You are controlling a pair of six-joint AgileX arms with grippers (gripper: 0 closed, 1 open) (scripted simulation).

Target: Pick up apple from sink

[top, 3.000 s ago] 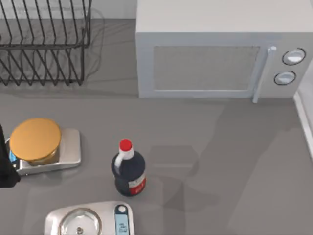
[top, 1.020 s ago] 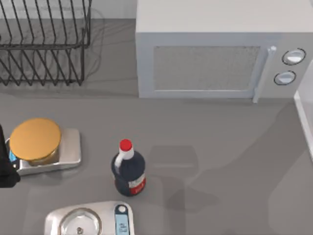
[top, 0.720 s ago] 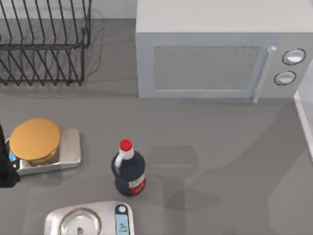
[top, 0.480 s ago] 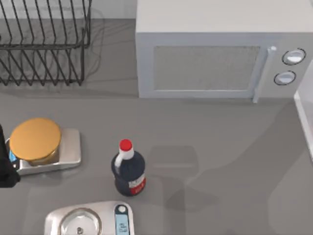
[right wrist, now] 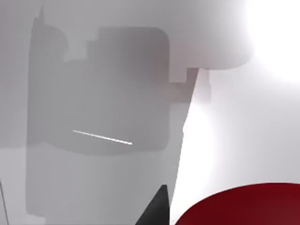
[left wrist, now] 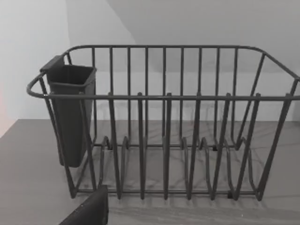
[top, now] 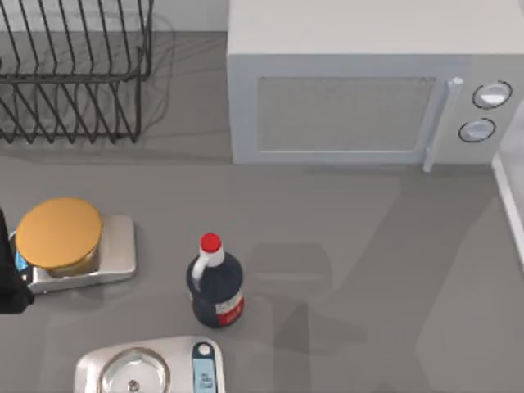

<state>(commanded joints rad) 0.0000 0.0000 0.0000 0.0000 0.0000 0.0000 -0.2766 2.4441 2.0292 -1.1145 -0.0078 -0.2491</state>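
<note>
In our right wrist view the apple (right wrist: 241, 206) lies close under the camera, a dark red curve against pale sink wall (right wrist: 117, 70); a dark tip of one of the right arm's fingers (right wrist: 157, 208) stands just beside it, apparently apart; we cannot tell whether those fingers are released or clenched. Our left arm (top: 10, 278) sits parked at the counter's (top: 368, 246) left edge beside the scale with the orange disc (top: 59, 233); its wrist faces the wire dish rack (left wrist: 164, 131), and its fingers we cannot judge either. The dark bottle (top: 215, 286) stands mid-counter, well apart from the work. The risk, as we judge it: the round apple may roll off if one finger touches first, or a finger may strike the sink wall.
</note>
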